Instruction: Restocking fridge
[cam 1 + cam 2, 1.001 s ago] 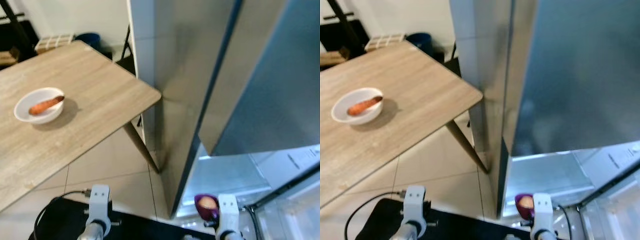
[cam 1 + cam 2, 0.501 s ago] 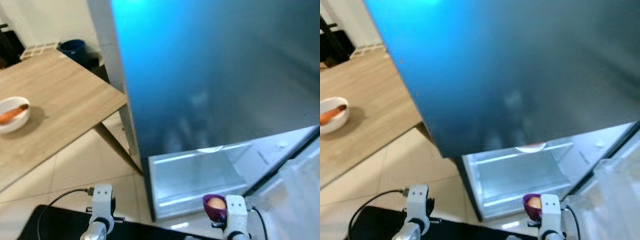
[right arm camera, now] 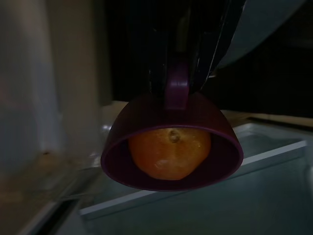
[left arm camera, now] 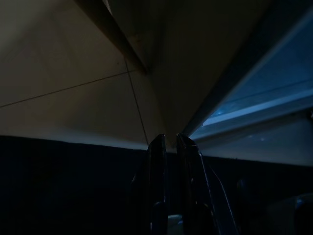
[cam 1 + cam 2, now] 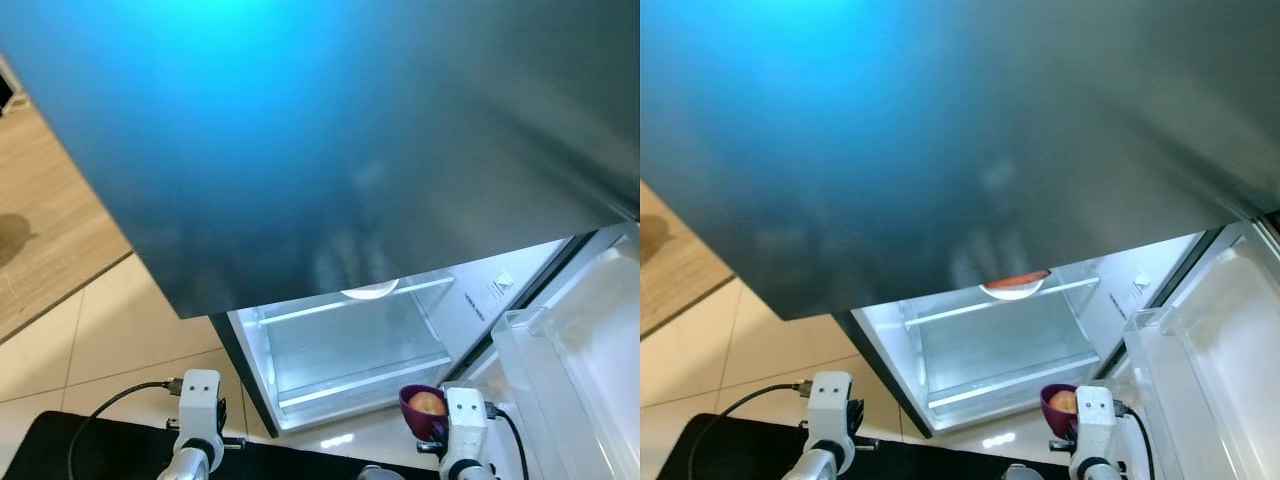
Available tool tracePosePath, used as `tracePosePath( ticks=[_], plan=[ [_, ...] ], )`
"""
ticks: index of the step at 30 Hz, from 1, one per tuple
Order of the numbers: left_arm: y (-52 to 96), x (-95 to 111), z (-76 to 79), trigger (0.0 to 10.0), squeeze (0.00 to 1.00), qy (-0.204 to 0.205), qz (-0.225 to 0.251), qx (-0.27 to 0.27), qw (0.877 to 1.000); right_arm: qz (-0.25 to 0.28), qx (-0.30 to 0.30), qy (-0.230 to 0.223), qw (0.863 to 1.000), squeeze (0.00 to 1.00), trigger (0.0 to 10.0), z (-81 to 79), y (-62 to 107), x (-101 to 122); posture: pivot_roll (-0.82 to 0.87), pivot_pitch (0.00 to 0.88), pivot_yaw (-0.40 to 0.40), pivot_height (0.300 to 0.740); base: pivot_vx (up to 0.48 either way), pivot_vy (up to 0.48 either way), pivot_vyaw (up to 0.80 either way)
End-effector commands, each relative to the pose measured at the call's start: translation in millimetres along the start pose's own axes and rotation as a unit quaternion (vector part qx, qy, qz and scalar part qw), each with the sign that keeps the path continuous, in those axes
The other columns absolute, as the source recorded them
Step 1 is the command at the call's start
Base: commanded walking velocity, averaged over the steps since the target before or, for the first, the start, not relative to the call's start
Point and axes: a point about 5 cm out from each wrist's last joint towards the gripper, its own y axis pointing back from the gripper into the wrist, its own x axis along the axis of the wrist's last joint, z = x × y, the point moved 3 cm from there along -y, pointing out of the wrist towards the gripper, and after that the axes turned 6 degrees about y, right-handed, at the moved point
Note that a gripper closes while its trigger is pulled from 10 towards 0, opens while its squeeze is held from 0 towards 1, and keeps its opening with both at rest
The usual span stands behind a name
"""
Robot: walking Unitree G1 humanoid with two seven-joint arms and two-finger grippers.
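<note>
My right gripper (image 3: 177, 78) is shut on the handle of a purple cup (image 3: 171, 147) that holds an orange fruit (image 3: 169, 152). From the head, the cup (image 5: 423, 409) hangs low in front of the open fridge, just left of my right wrist (image 5: 464, 436). The lit fridge compartment (image 5: 350, 340) has glass shelves. A white bowl (image 5: 1014, 287) with something orange in it sits on the upper shelf, half hidden by the steel door. My left gripper (image 4: 169, 143) is shut on nothing and points at the floor beside the fridge base.
A large steel fridge door (image 5: 330, 130) looms across the top of the head views. A clear door bin (image 5: 570, 370) stands at the right. The wooden table (image 5: 40, 230) edge is at the far left, with tiled floor (image 5: 110, 340) below it.
The head view has swung right toward the fridge: the table and its bowl have slid off to the left and the lit compartment has come into view. The cup stays in my right gripper.
</note>
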Motion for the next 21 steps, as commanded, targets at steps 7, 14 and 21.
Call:
tracePosePath(
  ticks=[7,14,21],
  plan=[
    [11.8,-19.6,5.2,10.0,0.0,-0.06,-0.03,-0.057,0.996,0.009,0.009,0.0,1.0,0.0,10.0,-3.4,0.3,1.5,-0.15,0.146,0.05,0.74,0.0,0.0,0.0],
    [19.5,-28.4,16.7,10.0,0.0,-0.123,-0.048,-0.15,0.98,0.022,0.017,-0.001,1.0,0.0,10.0,-4.2,-1.1,7.6,-0.15,0.154,0.044,0.74,0.0,0.0,0.0],
    [22.8,-37.6,29.9,10.0,0.0,-0.16,-0.07,-0.198,0.964,0.035,0.023,-0.008,0.999,0.0,10.0,-5.1,-2.1,12.9,-0.15,0.159,0.043,0.728,0.0,0.0,0.0]
  ],
)
